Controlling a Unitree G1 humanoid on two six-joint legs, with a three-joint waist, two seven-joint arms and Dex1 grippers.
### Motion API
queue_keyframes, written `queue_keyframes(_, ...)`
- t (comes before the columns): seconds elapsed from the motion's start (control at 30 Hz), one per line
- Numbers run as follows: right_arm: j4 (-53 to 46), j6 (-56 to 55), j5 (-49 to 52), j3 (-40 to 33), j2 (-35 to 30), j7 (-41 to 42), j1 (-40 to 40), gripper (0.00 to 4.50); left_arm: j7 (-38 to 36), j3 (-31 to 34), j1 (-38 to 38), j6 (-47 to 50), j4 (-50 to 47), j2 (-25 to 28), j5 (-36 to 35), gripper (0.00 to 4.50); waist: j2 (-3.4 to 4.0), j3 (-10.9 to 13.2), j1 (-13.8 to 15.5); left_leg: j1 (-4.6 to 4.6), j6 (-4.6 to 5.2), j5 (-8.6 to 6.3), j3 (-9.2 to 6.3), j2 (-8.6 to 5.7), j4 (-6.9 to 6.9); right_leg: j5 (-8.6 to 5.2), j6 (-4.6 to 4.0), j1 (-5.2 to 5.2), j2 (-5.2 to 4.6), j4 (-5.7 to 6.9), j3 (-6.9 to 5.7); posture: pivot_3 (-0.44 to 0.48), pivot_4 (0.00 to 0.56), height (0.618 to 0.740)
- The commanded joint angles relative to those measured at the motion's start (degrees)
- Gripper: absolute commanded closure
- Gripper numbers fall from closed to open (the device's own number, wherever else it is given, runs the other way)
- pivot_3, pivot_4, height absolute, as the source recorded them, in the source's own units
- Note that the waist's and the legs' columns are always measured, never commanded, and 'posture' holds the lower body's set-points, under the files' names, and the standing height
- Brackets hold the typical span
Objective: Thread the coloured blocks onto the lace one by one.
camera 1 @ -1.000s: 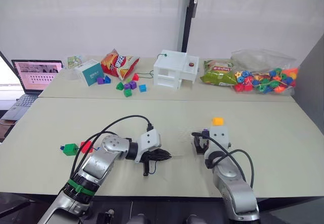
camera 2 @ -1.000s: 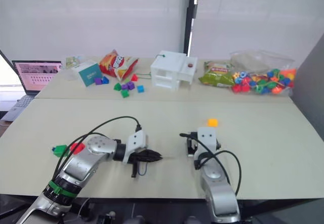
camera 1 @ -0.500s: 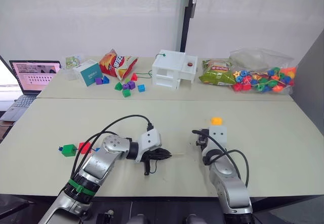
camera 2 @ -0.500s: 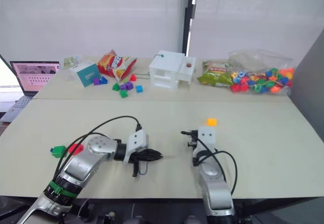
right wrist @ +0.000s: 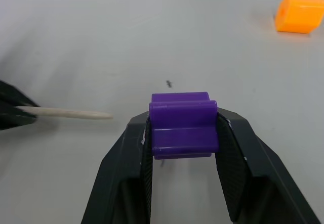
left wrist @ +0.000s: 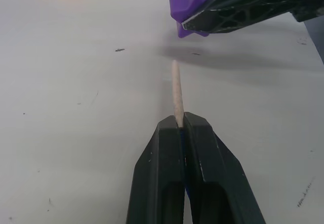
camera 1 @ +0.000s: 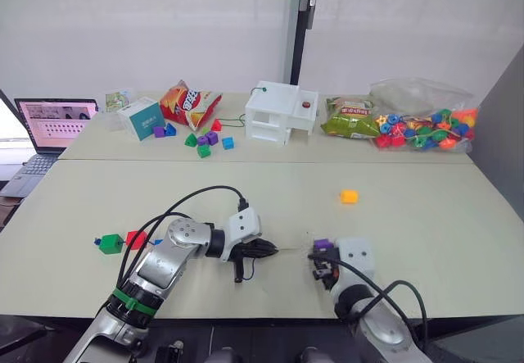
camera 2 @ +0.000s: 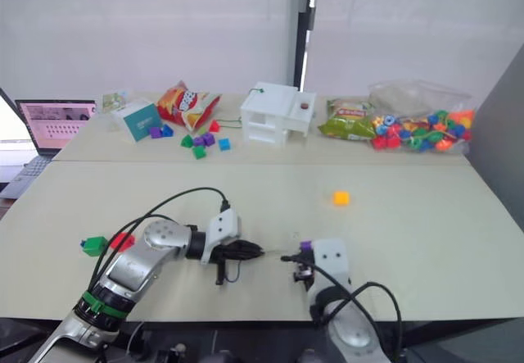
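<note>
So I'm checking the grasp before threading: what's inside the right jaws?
The purple block is clamped in the right gripper, its top sticking out. Its sides are covered by the jaws, and no hole shows. The lace tip lies just beside it.

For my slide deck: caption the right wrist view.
Right gripper clamps the purple block, facing the lace tip held by the left gripper.

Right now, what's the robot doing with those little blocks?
It is threading blocks onto a lace. The left pincer is shut on the lace, its pale stiff tip poking out. The right pincer is shut on the purple block, held near that tip but not yet on it. The yellow block waits on the table, while the green block and red block sit off to the left.
</note>
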Motion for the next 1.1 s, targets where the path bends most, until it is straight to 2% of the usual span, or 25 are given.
queue_keyframes(0.03,-0.3,2.5,1.6,2.9,1.1,-0.1,3.7,3.34,-0.6,0.4,-0.5,0.3,-1.7,0.4,-0.8,4.5,0.0,0.0,0.7,0.01,0.0,0.0,-0.04,0.01,-0.02,-0.03,-0.04,0.01,0.0,-0.01,-0.05,0.0,0.15,0.74)
queue_keyframes(0.2,2.9,1.3,3.8,0.4,5.1,-1.4,5.3,3.34,-1.1,0.3,0.3,1.6,-3.4,1.4,-1.2,4.5,-0.03,0.0,1.1,-0.06,-0.03,0.01,-0.13,0.06,-0.19,-0.12,-0.12,-0.04,0.05,-0.08,-0.16,0.0,0.15,0.74)
queue_keyframes(0.27,2.4,0.4,3.9,-0.8,5.1,-1.4,5.4,2.27,-1.1,0.3,0.5,1.9,-3.8,1.7,-1.3,4.5,-0.03,0.0,1.1,-0.03,-0.13,0.07,-0.15,0.06,-0.41,-0.14,-0.15,-0.09,0.06,-0.09,-0.17,0.0,0.15,0.74)
queue_keyframes(0.43,-3.6,3.3,8.1,-7.8,-1.3,5.4,1.4,0.57,-1.1,0.6,0.7,2.7,-4.9,2.5,-1.6,4.5,-0.03,0.0,1.0,-0.08,-0.21,0.12,-0.09,0.0,-0.65,-0.16,-0.21,-0.27,0.05,-0.07,-0.1,0.0,0.15,0.74)
queue_keyframes(0.5,-6.4,6.9,12.1,-11.3,-6.2,10.8,-1.6,0.04,-1.1,1.1,0.5,4.2,-5.9,2.8,-2.3,4.5,-0.03,0.0,0.7,-0.08,-0.18,0.11,-0.02,-0.08,-0.61,-0.15,-0.19,-0.21,-0.01,-0.04,-0.03,0.0,0.15,0.74)
queue_keyframes(0.67,-8.7,14.2,28.3,-18.2,-22.7,29.6,-8.3,0.04,-1.9,1.5,0.3,6.9,-8.1,5.1,-3.3,4.5,-0.07,0.0,0.1,0.21,-0.13,0.09,-0.02,0.01,-0.43,-0.13,-0.15,0.13,0.05,-0.13,-0.03,0.0,0.15,0.74)
queue_keyframes(0.8,1.7,9.0,32.5,-17.8,-37.4,46.9,-17.2,0.04,-2.2,1.6,1.9,6.6,-9.3,6.8,-3.5,4.5,-0.06,0.0,-0.3,0.42,-0.13,0.1,0.02,0.08,-0.41,-0.16,-0.2,0.36,0.11,-0.14,-0.01,0.0,0.15,0.74)
queue_keyframes(0.93,16.7,-5.6,21.7,-8.7,-43.3,52.4,-25.7,0.04,-2.0,2.1,3.2,7.9,-12.0,8.1,-4.5,4.5,-0.12,0.0,-0.3,0.39,-0.11,0.12,0.05,0.11,-0.4,-0.16,-0.2,0.3,0.12,-0.14,0.02,0.0,0.15,0.74)
queue_keyframes(1.1,29.5,-21.4,13.8,-2.0,-43.9,59.2,-30.9,0.04,-1.1,2.3,3.4,9.9,-14.0,9.0,-4.9,4.5,-0.13,0.0,0.0,0.23,-0.11,0.11,0.08,0.04,-0.4,-0.16,-0.2,0.18,0.02,-0.1,0.02,0.0,0.15,0.74)
